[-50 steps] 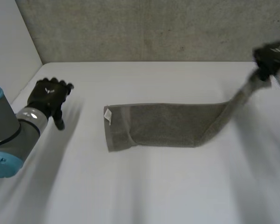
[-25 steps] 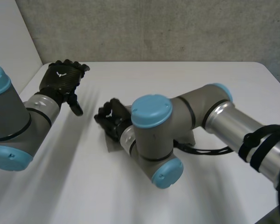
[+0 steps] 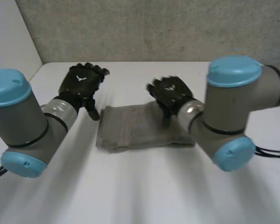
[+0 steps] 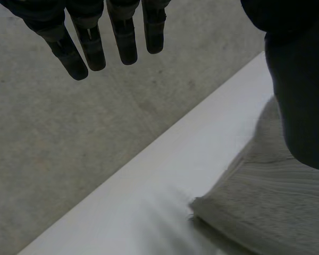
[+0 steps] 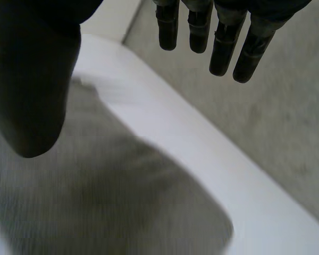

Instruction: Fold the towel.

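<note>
A grey towel (image 3: 130, 128) lies folded into a short rectangle in the middle of the white table (image 3: 144, 186). My right hand (image 3: 170, 93) hovers over the towel's far right part, its fingers straight and nothing in them. In the right wrist view the hand (image 5: 223, 48) is spread above the towel (image 5: 95, 202), thumb apart from the fingers. My left hand (image 3: 81, 84) is open beside the towel's far left corner, off the cloth. The left wrist view has its straight fingers (image 4: 90, 48) over the table's far edge, with the towel's corner (image 4: 266, 207) under the thumb.
A grey concrete wall (image 3: 154, 28) runs just behind the table's far edge. A white panel (image 3: 9, 46) stands at the left. Both bulky forearms fill the near sides of the table, left (image 3: 18, 121) and right (image 3: 233, 112).
My right hand carried the towel's right end over to the left, laid it down, let go and drew back. The left hand moved right, closer to the towel.
</note>
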Robot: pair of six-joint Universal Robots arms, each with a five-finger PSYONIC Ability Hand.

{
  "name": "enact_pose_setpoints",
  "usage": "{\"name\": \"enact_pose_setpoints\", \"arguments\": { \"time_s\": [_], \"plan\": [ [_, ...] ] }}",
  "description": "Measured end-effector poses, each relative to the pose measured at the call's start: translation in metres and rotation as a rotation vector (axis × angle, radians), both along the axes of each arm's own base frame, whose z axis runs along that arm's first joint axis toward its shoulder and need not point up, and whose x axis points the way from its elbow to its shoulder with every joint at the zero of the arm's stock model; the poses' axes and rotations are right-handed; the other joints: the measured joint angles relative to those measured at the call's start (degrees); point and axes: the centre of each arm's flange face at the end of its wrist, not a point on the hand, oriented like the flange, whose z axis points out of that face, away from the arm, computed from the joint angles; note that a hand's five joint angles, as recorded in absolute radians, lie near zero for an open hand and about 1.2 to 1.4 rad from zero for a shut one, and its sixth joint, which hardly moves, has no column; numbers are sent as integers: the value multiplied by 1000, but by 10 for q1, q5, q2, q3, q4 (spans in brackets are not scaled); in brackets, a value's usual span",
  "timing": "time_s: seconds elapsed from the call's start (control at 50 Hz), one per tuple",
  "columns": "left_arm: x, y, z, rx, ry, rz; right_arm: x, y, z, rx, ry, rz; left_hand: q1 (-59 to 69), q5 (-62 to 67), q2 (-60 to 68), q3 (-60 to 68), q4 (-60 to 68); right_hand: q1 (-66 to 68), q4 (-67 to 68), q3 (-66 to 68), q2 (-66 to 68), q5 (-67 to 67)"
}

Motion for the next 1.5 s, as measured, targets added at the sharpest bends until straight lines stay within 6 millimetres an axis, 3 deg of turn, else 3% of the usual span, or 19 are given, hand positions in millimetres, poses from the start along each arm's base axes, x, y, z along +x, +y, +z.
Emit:
{"name": "enact_pose_setpoints", "arguments": {
  "time_s": [0.1,0.18,0.3,0.42,0.6,0.74,0.82,1.06,1.18,1.3,1.38,1.5],
  "plan": [
    [-11,8,-12,27,-14,-33,-33,-9,-27,71,49,-70,0,0,0,0,0,47,32,35,37,46],
    [-18,14,-23,52,-30,-47,-55,-14,-54,107,59,-111,0,0,0,0,0,147,140,144,145,156],
    [-20,16,-30,67,-38,-36,-67,-15,-74,115,38,-114,0,0,0,0,0,164,150,157,154,167],
    [-20,18,-32,75,-36,-31,-68,-13,-82,113,27,-101,0,0,0,0,0,192,177,182,182,190],
    [-22,21,-34,83,-37,-41,-69,-16,-86,98,36,-129,0,0,0,0,0,612,609,612,602,621],
    [-22,22,-34,84,-38,-42,-75,-21,-79,66,49,-185,0,0,0,0,0,620,623,625,603,629],
    [-22,22,-33,83,-37,-41,-80,-20,-65,29,73,-198,0,0,0,0,0,620,623,625,603,629],
    [-17,20,-19,52,-21,-27,-108,-24,-40,-56,355,-188,0,0,0,0,0,623,623,625,603,629],
    [-16,16,-4,16,3,-19,-81,-24,-9,-165,296,-142,0,0,0,0,0,623,623,625,603,629],
    [-16,12,12,-4,67,-10,-12,10,8,-249,201,37,0,0,0,0,0,623,623,625,608,632],
    [-14,10,21,-5,121,11,39,56,-7,-254,192,216,0,0,0,0,0,623,623,625,608,632],
    [-11,8,25,-2,153,55,67,96,-42,-216,260,363,0,0,0,0,0,623,623,625,608,632]
  ]
}}
